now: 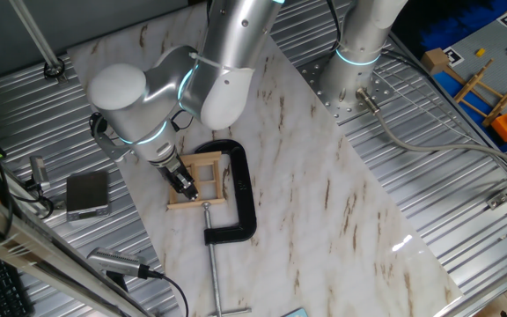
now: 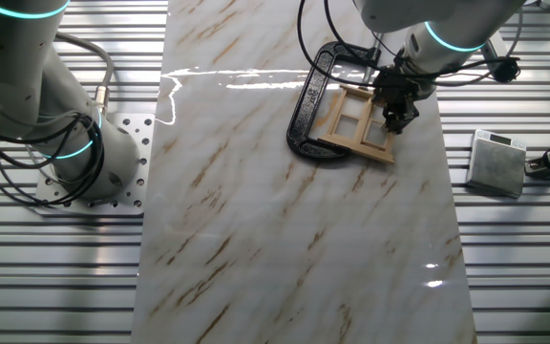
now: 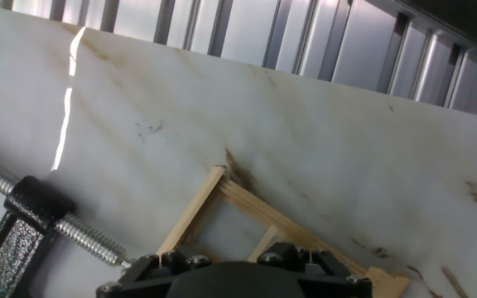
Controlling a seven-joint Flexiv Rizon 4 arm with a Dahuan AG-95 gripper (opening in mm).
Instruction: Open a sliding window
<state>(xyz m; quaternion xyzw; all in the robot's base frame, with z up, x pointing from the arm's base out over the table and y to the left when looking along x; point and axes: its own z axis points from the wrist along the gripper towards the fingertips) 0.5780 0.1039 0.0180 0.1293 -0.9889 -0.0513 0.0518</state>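
A: Where do we stand? The sliding window (image 1: 198, 181) lies flat on the marble board (image 1: 324, 176), with its right edge pinned in the mouth of the black C-clamp (image 1: 240, 189), whose screw runs toward the near edge of the board.

B: And our gripper (image 1: 181, 182) is down on the left part of the wooden frame, fingers pointing into it. In the other fixed view it sits over the pane nearest the grey box (image 2: 497, 162).

A: Can we say whether the fingers are apart or pinched on a crossbar?

B: We cannot tell. In both fixed views the dark fingertips blur into the wood, and the hand view shows only the gripper body at the bottom edge, with a frame corner (image 3: 219, 172) and the clamp screw (image 3: 73, 228) beyond it.

A: Then how do we do this step well?

B: We judge the sash should be pushed along its track, not lifted. We want a fingertip bearing against a crossbar, low and close to the frame, and the push kept straight along the rails so the sash does not jam.

A: And the clamp?

B: It holds only one side, so a skewed or heavy push could pivot the whole frame on the smooth marble. Gentle, steady force, we think.
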